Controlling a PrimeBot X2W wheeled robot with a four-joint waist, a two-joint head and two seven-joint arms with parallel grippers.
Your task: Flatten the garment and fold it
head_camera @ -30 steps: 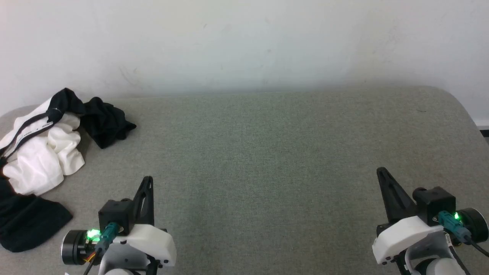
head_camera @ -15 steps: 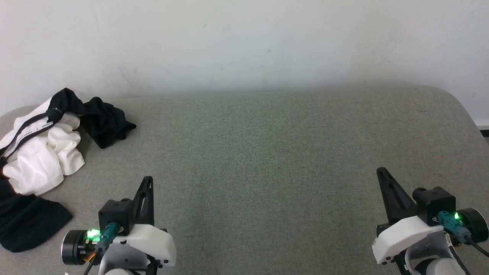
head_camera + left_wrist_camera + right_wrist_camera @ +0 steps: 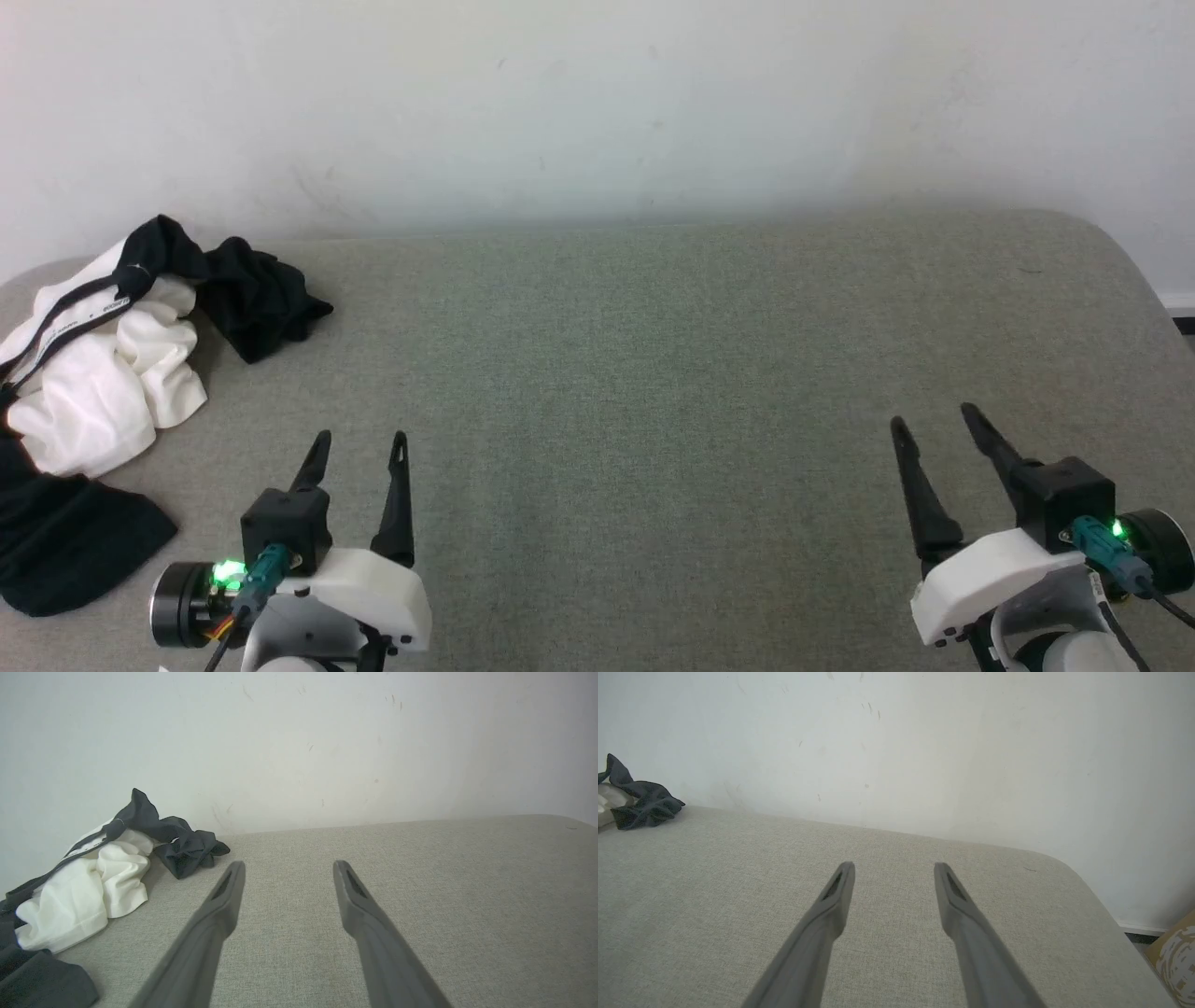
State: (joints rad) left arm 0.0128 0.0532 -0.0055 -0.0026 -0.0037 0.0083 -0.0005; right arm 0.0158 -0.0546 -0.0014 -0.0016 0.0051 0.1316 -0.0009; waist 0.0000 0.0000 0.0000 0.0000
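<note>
The garment (image 3: 103,392) lies crumpled at the far left of the grey cushioned surface, white body bunched up with black sleeves spilling to either side. In the left wrist view the garment (image 3: 88,891) sits left of the fingers. A black sleeve end of the garment (image 3: 642,800) shows at the left edge of the right wrist view. My left gripper (image 3: 359,439) hovers open at the lower left, to the right of the garment and apart from it. My right gripper (image 3: 929,415) stands open at the lower right, far from the cloth. Nothing is between either pair of fingers.
The grey fabric surface (image 3: 653,373) stretches wide between the grippers and back to a white wall (image 3: 597,103). Its right corner is rounded (image 3: 1069,868), with a drop beyond it and a cardboard box (image 3: 1174,952) on the floor there.
Both grippers have gone from shut to open. The arms and the garment have stayed where they were.
</note>
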